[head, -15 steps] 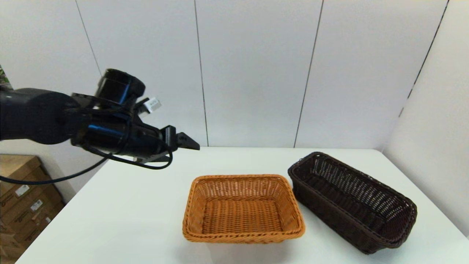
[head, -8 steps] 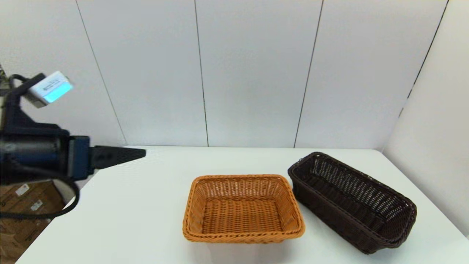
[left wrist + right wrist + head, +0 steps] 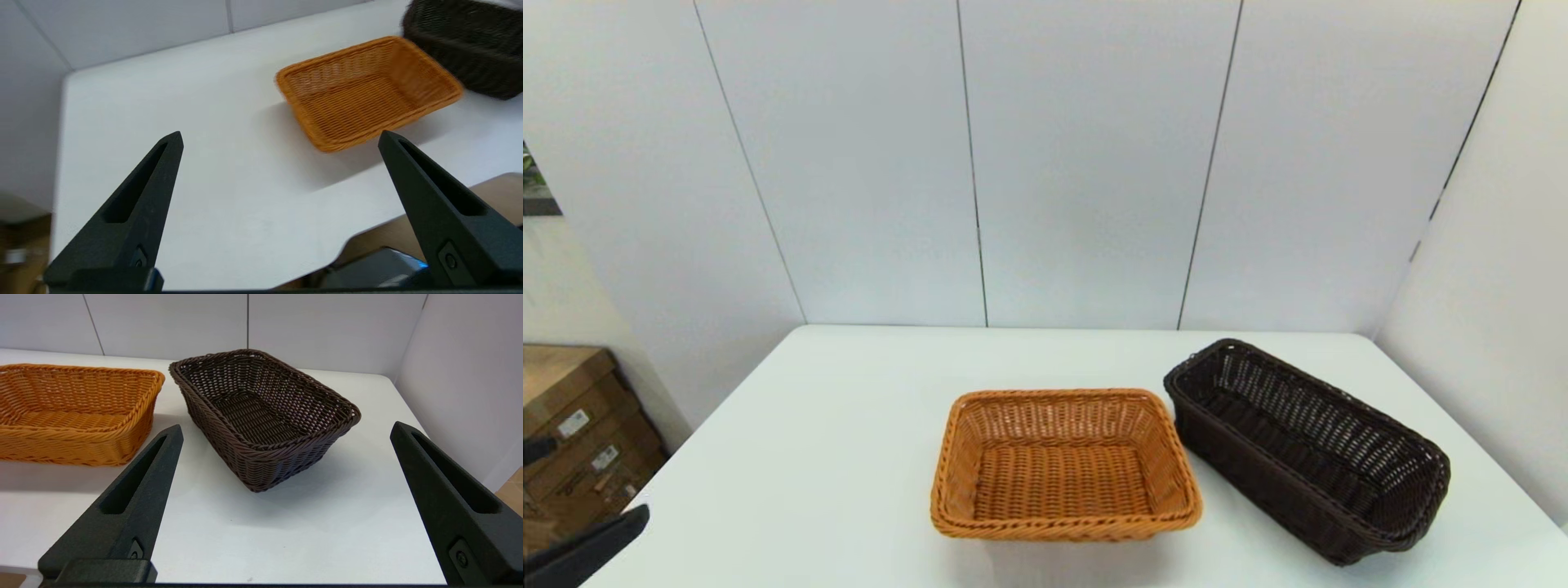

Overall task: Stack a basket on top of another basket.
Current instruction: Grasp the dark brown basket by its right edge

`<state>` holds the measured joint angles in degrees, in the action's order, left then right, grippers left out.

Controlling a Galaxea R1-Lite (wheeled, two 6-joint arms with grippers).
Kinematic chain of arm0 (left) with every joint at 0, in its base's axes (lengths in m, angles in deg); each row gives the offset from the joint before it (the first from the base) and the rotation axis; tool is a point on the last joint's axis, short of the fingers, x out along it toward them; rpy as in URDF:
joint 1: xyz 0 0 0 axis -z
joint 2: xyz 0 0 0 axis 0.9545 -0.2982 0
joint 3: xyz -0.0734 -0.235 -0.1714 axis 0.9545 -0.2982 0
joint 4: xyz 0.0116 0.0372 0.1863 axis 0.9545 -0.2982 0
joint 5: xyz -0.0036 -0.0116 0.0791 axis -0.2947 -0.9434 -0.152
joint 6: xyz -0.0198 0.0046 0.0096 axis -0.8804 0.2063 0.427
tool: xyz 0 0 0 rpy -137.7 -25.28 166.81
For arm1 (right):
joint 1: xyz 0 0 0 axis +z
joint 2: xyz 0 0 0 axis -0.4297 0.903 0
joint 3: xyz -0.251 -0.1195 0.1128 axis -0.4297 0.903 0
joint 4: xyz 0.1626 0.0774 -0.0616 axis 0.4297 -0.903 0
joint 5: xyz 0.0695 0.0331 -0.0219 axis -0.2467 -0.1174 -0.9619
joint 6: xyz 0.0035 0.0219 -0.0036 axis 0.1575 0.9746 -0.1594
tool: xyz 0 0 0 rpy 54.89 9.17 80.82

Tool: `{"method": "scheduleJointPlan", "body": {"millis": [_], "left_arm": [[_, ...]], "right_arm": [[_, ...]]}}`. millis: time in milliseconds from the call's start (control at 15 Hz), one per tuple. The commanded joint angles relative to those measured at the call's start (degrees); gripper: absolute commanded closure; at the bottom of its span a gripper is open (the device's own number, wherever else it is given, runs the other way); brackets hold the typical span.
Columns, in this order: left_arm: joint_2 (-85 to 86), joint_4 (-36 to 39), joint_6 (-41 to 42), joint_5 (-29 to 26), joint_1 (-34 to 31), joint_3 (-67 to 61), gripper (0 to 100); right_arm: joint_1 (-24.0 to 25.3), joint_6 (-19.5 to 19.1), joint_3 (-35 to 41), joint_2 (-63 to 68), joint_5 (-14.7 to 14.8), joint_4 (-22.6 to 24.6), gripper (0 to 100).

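I see the dark brown basket (image 3: 1307,449) sitting on the white table (image 3: 809,457), angled, just to the right of the orange-tan basket (image 3: 1066,465), nothing stacked. My left gripper (image 3: 280,139) hangs off the table's near left corner, fingers spread wide and holding nothing (only a sliver shows from the head camera). My right gripper (image 3: 286,430) is released too, facing the dark basket from the near edge.

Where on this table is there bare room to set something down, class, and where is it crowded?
Free: the white table left of the orange-tan basket, and the strip behind both baskets toward the wall. Crowded: the narrow gap between it and the dark brown basket.
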<state>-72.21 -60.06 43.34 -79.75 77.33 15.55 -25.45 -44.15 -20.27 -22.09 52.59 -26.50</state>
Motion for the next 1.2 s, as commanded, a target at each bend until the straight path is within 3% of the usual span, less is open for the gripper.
{"method": "scheduleJointPlan", "body": {"millis": [67, 867, 1200], "left_arm": [[16.62, 0.23, 5.93, -0.03, -7.05, -12.06, 0], [37.45, 3.40, 4.35, 0.67, -5.12, -26.82, 0], [37.45, 11.66, 0.57, 3.66, -5.03, -30.95, 0]], "right_arm": [[0.00, -0.03, 0.01, 0.00, -0.03, 0.01, 0], [0.00, -0.03, 0.01, 0.00, -0.03, 0.01, 0], [0.00, -0.03, 0.01, 0.00, -0.03, 0.01, 0]]}}
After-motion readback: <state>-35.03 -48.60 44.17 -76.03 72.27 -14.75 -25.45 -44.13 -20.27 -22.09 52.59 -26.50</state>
